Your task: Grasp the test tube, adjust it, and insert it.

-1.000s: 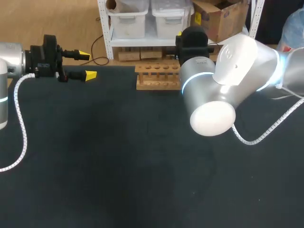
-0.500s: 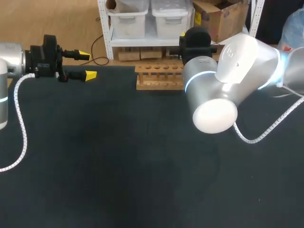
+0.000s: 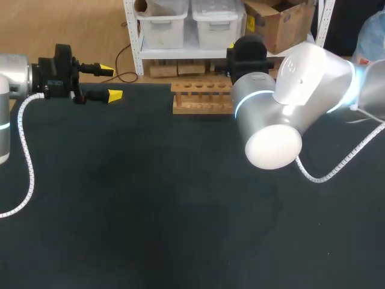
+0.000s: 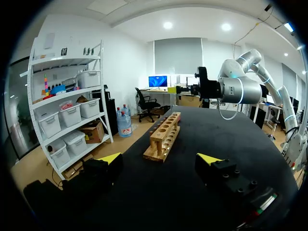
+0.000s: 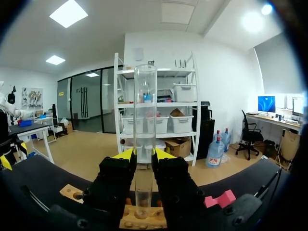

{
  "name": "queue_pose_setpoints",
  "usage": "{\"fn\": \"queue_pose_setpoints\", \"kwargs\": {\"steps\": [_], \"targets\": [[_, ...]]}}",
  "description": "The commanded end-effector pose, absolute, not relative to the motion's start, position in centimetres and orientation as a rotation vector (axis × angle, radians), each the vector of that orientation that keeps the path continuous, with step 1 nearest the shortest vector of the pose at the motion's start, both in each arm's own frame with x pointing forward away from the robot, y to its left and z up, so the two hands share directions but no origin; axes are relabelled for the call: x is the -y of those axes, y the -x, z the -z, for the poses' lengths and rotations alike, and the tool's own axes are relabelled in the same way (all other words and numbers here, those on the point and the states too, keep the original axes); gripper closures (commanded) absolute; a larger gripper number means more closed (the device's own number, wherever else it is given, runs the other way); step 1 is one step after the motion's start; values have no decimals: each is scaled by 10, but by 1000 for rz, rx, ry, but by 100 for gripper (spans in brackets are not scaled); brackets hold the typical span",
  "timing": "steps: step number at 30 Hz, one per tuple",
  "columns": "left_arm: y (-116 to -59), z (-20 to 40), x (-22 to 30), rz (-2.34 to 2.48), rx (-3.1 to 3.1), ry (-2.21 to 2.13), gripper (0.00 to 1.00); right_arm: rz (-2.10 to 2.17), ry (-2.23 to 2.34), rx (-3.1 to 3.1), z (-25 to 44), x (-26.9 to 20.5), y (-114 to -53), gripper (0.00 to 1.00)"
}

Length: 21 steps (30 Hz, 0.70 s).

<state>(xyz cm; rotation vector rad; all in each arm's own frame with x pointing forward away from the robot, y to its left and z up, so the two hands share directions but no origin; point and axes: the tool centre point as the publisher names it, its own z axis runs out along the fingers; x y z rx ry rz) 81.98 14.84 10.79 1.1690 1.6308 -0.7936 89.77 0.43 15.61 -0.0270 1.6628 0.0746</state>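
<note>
A clear test tube (image 5: 144, 120) stands upright between the yellow-tipped fingers of my right gripper (image 5: 144, 155), which is shut on it. Its lower end sits right at the top of the wooden rack (image 5: 143, 220); I cannot tell whether it is inside a hole. In the head view the rack (image 3: 201, 98) stands at the table's far edge, and my right arm (image 3: 283, 108) hides its right end and the tube. My left gripper (image 3: 110, 82) is open and empty at the far left, pointing toward the rack (image 4: 164, 134), well short of it.
The black table (image 3: 150, 211) stretches wide in front of the rack. My right arm's bulky elbow (image 3: 274, 147) hangs over the table's middle right, trailing a white coiled cable (image 3: 337, 168). A small pink block (image 5: 219, 198) shows beside my right gripper's body.
My right arm has shifted slightly to the right, uncovering a little more of the rack. The left arm has not moved.
</note>
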Motion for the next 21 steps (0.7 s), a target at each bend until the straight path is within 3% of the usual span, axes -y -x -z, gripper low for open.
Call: {"fn": "queue_pose_setpoints", "kwargs": {"steps": [1, 21], "targets": [[-818, -107, -148, 789, -1628, -1166, 0, -81, 29, -1661, -153, -3, -899, 100], [-818, -107, -148, 789, -1628, -1166, 0, -103, -3, -1679, -130, -14, -900, 100]]}}
